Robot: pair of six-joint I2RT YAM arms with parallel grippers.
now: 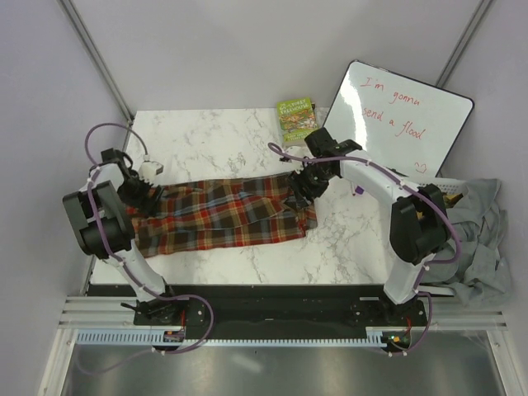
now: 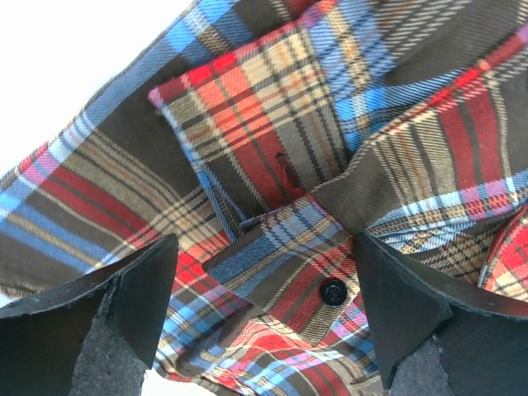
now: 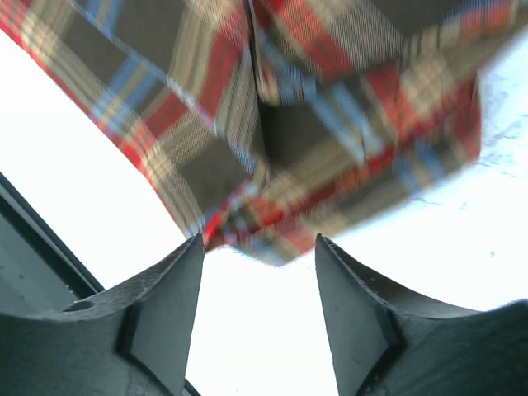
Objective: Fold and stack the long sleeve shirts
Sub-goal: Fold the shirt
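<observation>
Item: the red-orange, brown and blue plaid flannel long sleeve shirt [image 1: 223,216] lies as a long, partly folded band across the white marble-patterned table [image 1: 206,136], with the cuff end on the left and the hem end on the right.
Left gripper [image 1: 148,194]: it hovers low over the cuff end with its fingers spread wide. An open cuff and a black button [image 2: 332,291] lie beneath the gap, and nothing is pinched.
Right gripper [image 1: 301,188]: it sits at the hem end with its fingers apart. The wrist view shows bare table between them and the cloth edge just ahead, with nothing held.
Step in hand: judged as regrasping both ends for the next fold across the length.
Grip: take all layers at each end, close to the corners, so no single ply peels away.
Lift: raise both ends level and just clear of the surface, because flannel sags in the middle.
Fold: carry one end over the other, align the edges, then release.
Risk: a loose sleeve may slip out of the band.
Other cloth: a grey cloth heap [image 1: 483,231] lies at the right table edge. Whether it is a shirt cannot be told.
</observation>
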